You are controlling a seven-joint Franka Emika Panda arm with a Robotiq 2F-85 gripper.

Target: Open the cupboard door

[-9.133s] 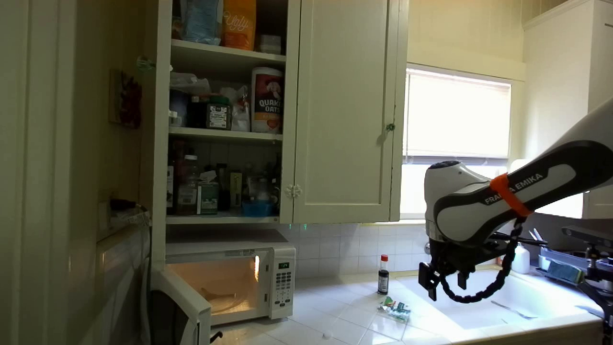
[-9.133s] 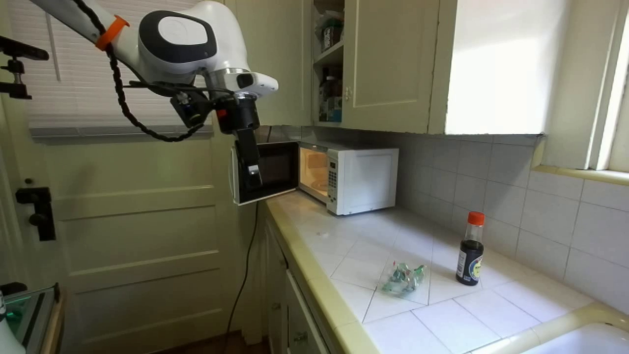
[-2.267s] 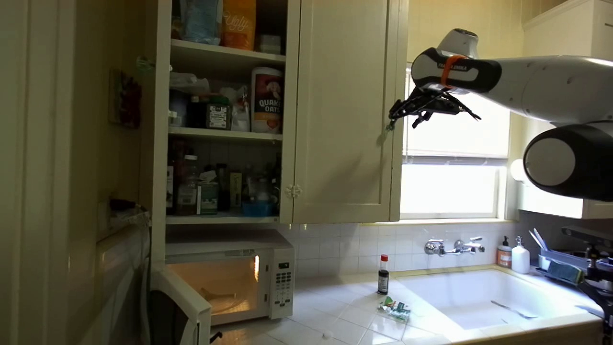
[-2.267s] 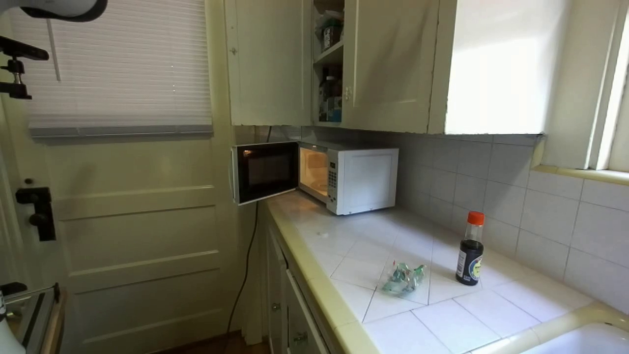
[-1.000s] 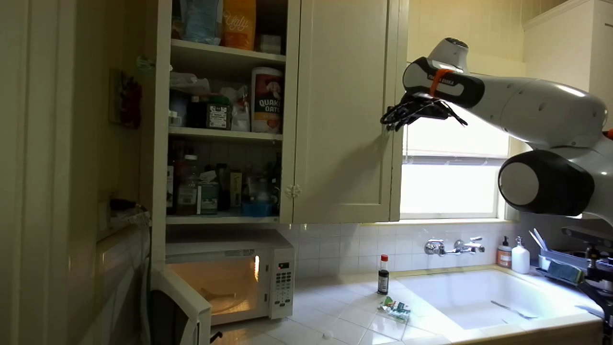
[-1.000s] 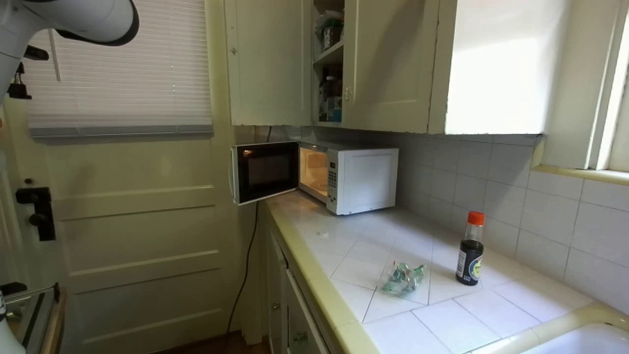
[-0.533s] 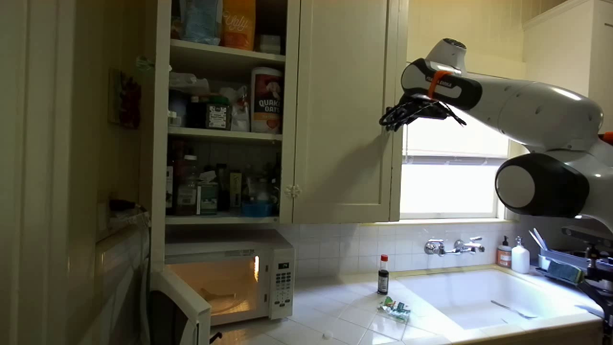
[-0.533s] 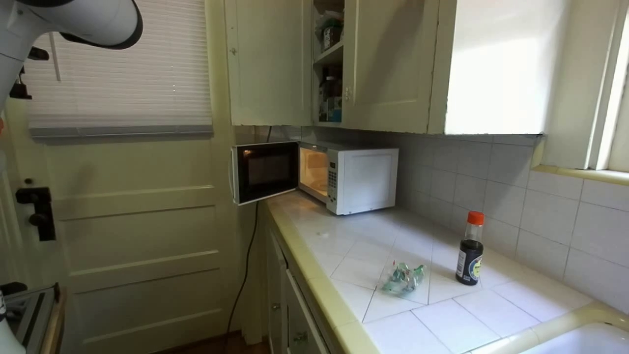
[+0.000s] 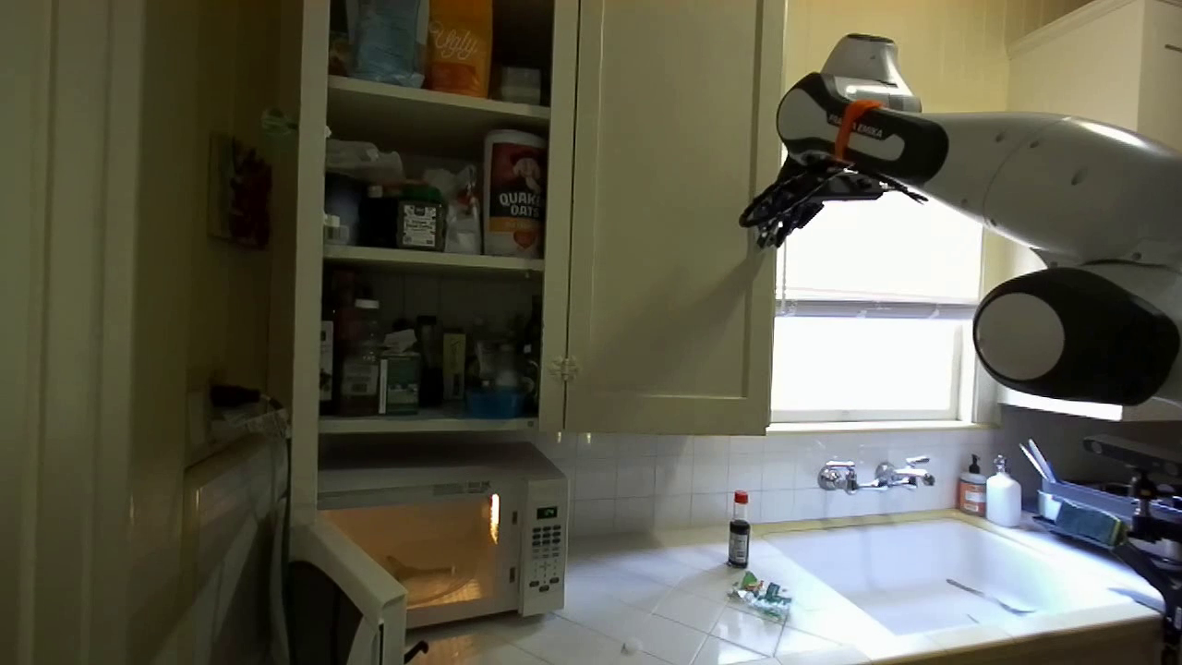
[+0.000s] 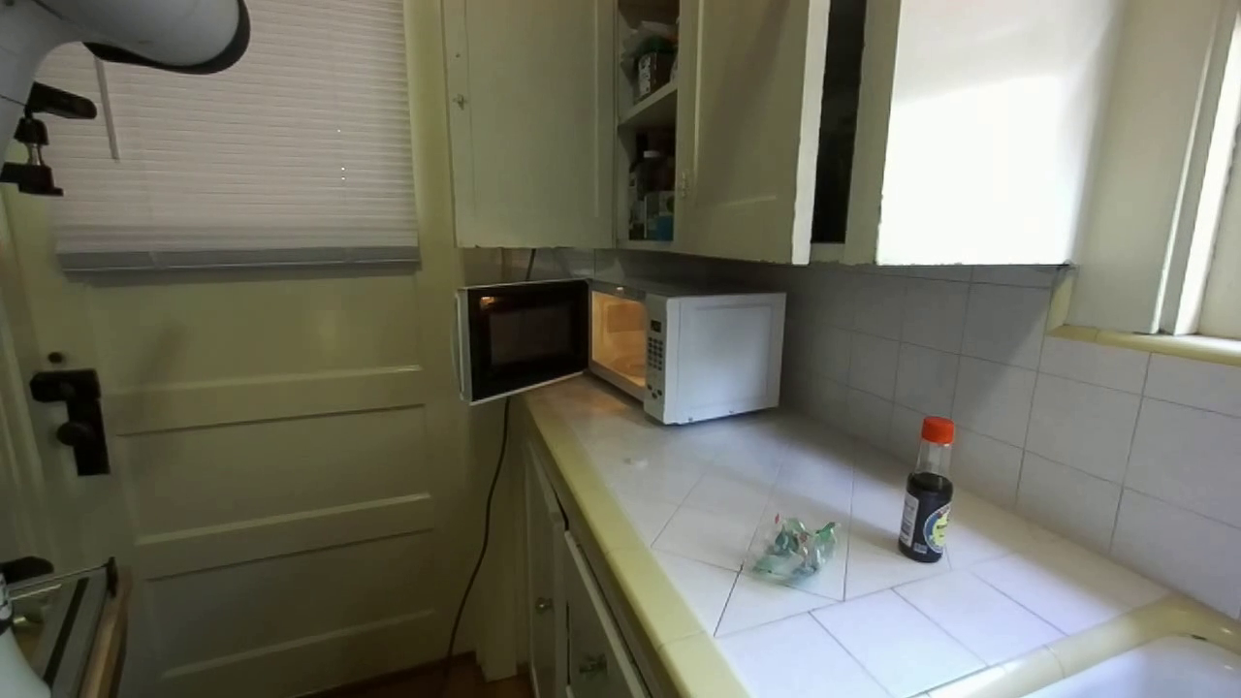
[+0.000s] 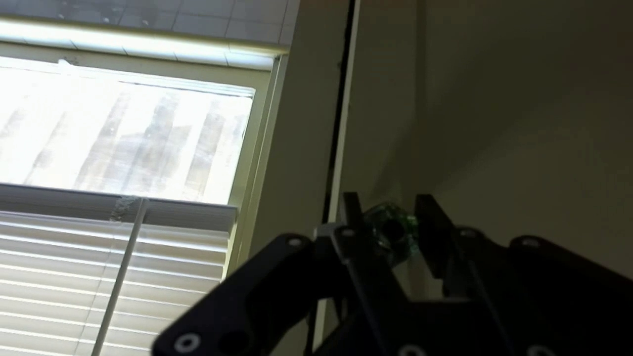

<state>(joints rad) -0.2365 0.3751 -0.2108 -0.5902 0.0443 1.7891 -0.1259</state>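
The cupboard door point(image 9: 665, 212), cream-white with a recessed panel, stands ajar. In an exterior view its free edge is swung out from the frame, and a dark gap point(image 10: 840, 126) shows behind the door point(image 10: 751, 136). In the wrist view the greenish glass knob point(image 11: 393, 231) sits between the two fingers of my gripper point(image 11: 386, 217), which is shut on it. My gripper point(image 9: 768, 229) is at the door's free edge beside the window, covering the knob there. Only a piece of the arm point(image 10: 165, 34) appears in an exterior view, without the gripper.
Left of the door are open shelves point(image 9: 434, 254) with food packages. Below, a microwave point(image 9: 443, 536) stands with its door point(image 10: 528, 339) swung out. A sauce bottle point(image 10: 928, 494) and a crumpled wrapper point(image 10: 797, 551) lie near the sink point(image 9: 923, 563). A window point(image 11: 123, 138) adjoins the cupboard.
The door's free edge has swung outward from its frame within the last half second. My gripper and arm have moved back with it, slightly up and to the right in an exterior view.
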